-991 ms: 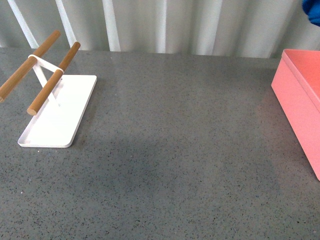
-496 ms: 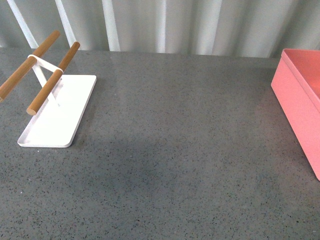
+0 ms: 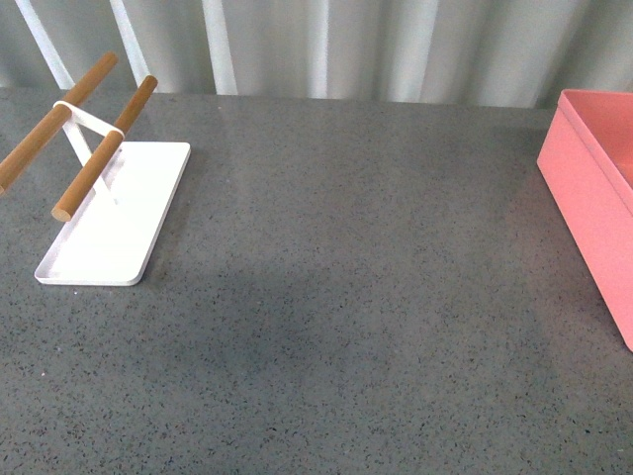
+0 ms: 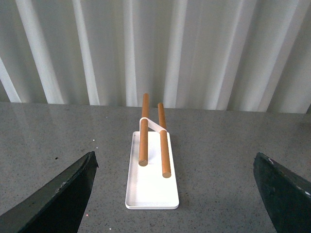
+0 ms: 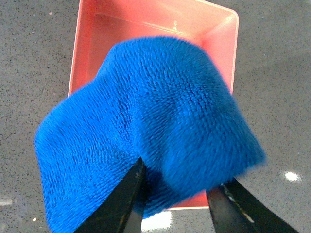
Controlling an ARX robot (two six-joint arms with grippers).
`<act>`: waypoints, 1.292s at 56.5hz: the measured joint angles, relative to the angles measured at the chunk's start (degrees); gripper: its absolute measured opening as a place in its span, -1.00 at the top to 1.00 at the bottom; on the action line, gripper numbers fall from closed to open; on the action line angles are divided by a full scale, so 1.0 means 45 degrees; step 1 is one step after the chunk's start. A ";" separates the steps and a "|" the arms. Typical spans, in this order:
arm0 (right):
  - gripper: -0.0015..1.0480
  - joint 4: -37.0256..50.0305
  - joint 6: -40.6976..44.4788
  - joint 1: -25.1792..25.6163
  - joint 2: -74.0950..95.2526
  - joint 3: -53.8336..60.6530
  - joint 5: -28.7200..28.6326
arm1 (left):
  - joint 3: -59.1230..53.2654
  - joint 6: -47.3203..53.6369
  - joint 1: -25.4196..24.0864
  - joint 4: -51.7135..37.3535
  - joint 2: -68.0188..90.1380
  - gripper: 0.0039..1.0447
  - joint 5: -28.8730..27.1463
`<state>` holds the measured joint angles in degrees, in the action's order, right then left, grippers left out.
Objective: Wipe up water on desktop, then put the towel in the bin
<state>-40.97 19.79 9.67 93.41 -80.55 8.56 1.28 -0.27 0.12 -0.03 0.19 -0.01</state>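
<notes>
In the right wrist view the bright blue towel (image 5: 146, 131) hangs bunched from my right gripper (image 5: 177, 182), which is shut on the towel. It is held in the air directly over the open salmon-pink bin (image 5: 155, 24), covering most of its inside. In the front view only the bin's left wall (image 3: 588, 198) shows at the right edge, standing on the dark grey speckled desktop (image 3: 346, 297); neither arm nor the towel appears there. My left gripper (image 4: 180, 194) is open above the desktop, its dark fingers (image 4: 58, 194) far apart with nothing between them.
A white flat tray (image 3: 114, 223) with two wooden rods (image 3: 99, 148) stands at the left of the desktop; the left wrist view shows this tray (image 4: 150, 184) straight ahead of the left gripper. A white corrugated wall (image 3: 326, 45) runs along the far edge.
A blue patch of towel that showed at the front view's top right corner earlier has gone out of that view. The view itself has shifted slightly.
</notes>
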 joint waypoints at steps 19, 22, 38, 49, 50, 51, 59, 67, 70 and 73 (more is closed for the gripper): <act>-0.90 0.0024 -0.0049 0.0010 0.0000 0.0000 0.0005 | 0.0000 0.0000 0.0000 0.0000 0.0000 -0.88 0.0000; -0.85 0.0024 -0.0063 0.0010 0.0000 0.0000 0.0024 | 0.0000 0.0000 0.0000 0.0000 0.0000 -0.88 0.0000; -0.29 1.2473 -0.3225 -0.0044 -0.2458 0.6771 -0.3837 | 0.0000 0.0000 0.0000 0.0000 0.0005 -0.88 0.0000; 0.35 1.8544 -0.4017 -0.0559 -0.4415 1.0778 -0.3502 | 0.0000 0.0000 0.0000 0.0000 -0.0005 -0.88 -0.0005; 0.42 1.8661 -0.4041 -0.0607 -0.4585 1.1064 -0.3473 | 0.0000 0.0000 0.0000 0.0000 -0.0010 -0.88 -0.0005; 0.49 1.8744 -0.4056 -0.0661 -0.4745 1.1341 -0.3444 | 0.0000 0.0000 0.0000 0.0000 -0.0015 -0.88 -0.0005; 0.93 1.9161 -0.4133 -0.1001 -0.5960 1.3386 -0.3055 | 0.0000 0.0000 0.0000 0.0000 -0.0015 -0.88 0.0000; 0.93 1.9234 -0.4138 -0.1243 -0.7053 1.4460 -0.2875 | 0.0000 0.0000 0.0000 0.0000 -0.0015 -0.88 0.0000; 0.93 1.9229 -0.4138 -0.1496 -0.7417 1.4804 -0.2511 | 0.0000 0.0000 0.0000 0.0000 -0.0015 -0.88 0.0000; 0.93 1.9176 -0.4143 -0.1836 -0.7786 1.5125 -0.2050 | 0.0000 0.0000 0.0000 0.0000 -0.0015 -0.88 0.0000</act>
<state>45.32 1.15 1.41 58.37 -12.49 -0.67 1.28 -0.27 0.12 -0.03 0.12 -0.01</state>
